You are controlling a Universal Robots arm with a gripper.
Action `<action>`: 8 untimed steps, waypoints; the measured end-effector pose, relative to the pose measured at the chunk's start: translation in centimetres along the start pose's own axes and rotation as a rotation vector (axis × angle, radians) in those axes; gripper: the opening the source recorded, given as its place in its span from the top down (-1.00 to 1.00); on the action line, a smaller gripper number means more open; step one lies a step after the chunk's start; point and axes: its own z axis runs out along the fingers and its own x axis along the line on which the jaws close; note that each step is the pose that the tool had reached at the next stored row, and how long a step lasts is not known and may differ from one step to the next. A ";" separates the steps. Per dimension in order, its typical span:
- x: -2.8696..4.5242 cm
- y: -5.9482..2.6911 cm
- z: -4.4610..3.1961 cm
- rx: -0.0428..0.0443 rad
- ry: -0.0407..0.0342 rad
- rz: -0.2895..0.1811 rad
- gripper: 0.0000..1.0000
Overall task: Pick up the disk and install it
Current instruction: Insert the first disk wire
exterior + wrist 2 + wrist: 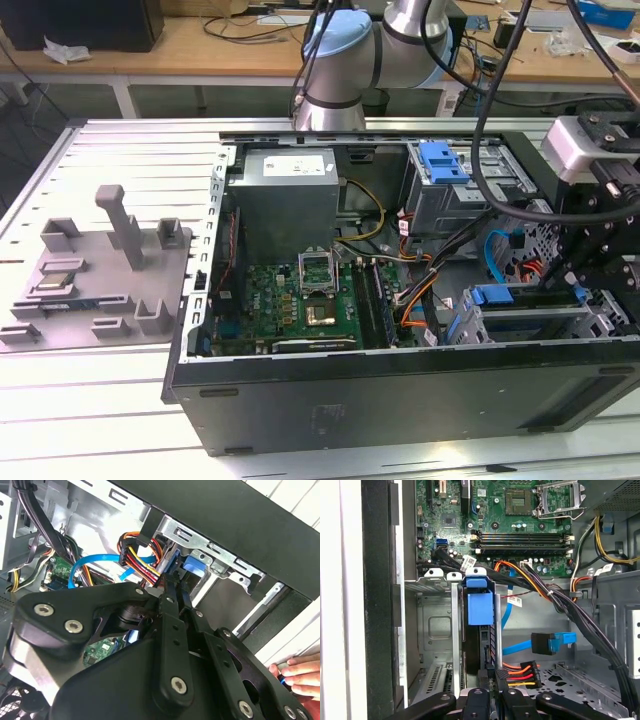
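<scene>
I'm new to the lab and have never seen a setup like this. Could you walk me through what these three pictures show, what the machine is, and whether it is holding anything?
The exterior view looks from off the arm at an open computer case lying on a metal table. Behind it stands the robot arm, a jointed machine whose far end carries a black gripper, reaching into the case at the exterior view's right. Beside the case, at the exterior view's left, sits a grey fixture tray with upright posts.

The two wrist views come from cameras riding on the arm near the gripper. In the first wrist view you look past the gripper into the case: the green motherboard, cables, and the disk with its blue carrier standing on edge in a metal bay. The fingers are closed on the disk's edge. In the second wrist view a person's hand rests at the case's outer side.
</scene>
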 end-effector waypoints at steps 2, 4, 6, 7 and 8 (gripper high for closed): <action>0.00 0.00 0.06 0.0000 0.0000 0.000 0.67; 0.01 0.00 0.18 -0.0001 0.0000 0.000 0.67; 0.02 -0.01 0.26 0.0000 -0.0002 0.000 0.67; 0.02 -0.01 0.29 0.0000 -0.0002 0.000 0.67; 0.02 -0.01 0.30 -0.0001 -0.0001 0.000 0.67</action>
